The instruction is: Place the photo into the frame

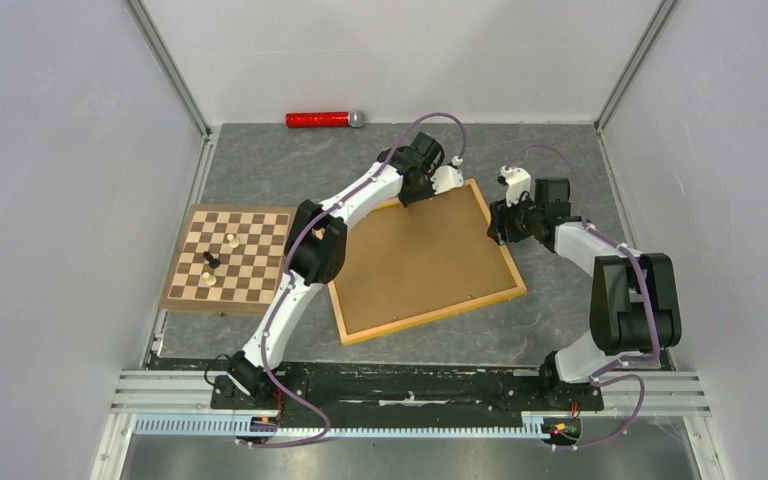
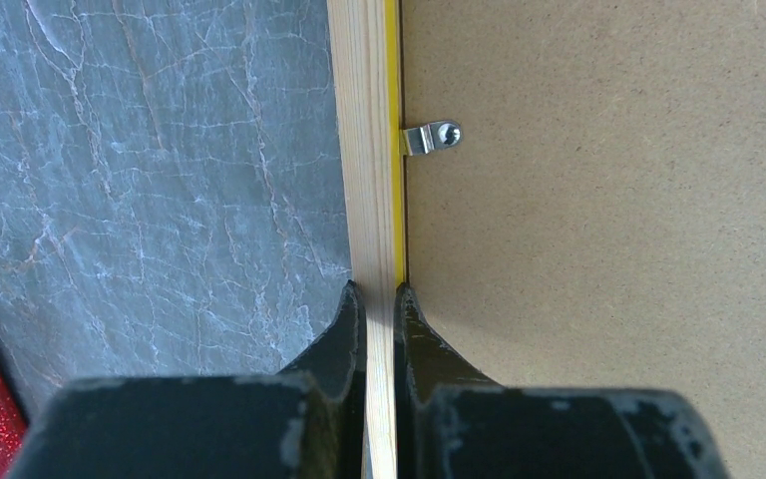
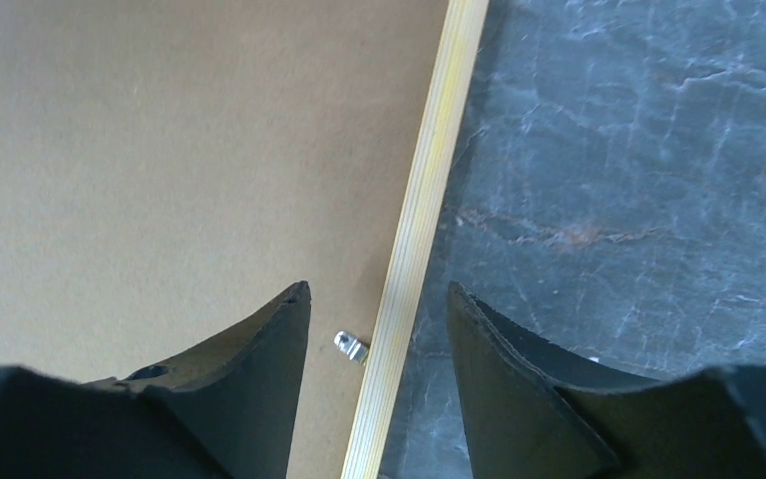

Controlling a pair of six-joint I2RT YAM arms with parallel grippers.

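We have left gripper (image 2: 380, 299) pinching frame (image 1: 430, 318) at its far rail, likely to steady it. Right gripper (image 3: 379, 299) fingers are spread astride its right rail beside clip (image 3: 351, 345). Backing board (image 1: 420, 260) fills frame; photo unseen, likely underneath.

Bright even light, soft shadows, sharp

The chessboard (image 1: 228, 260) lies left of the frame (image 1: 433, 316); backing board (image 1: 420, 255) inside frame.
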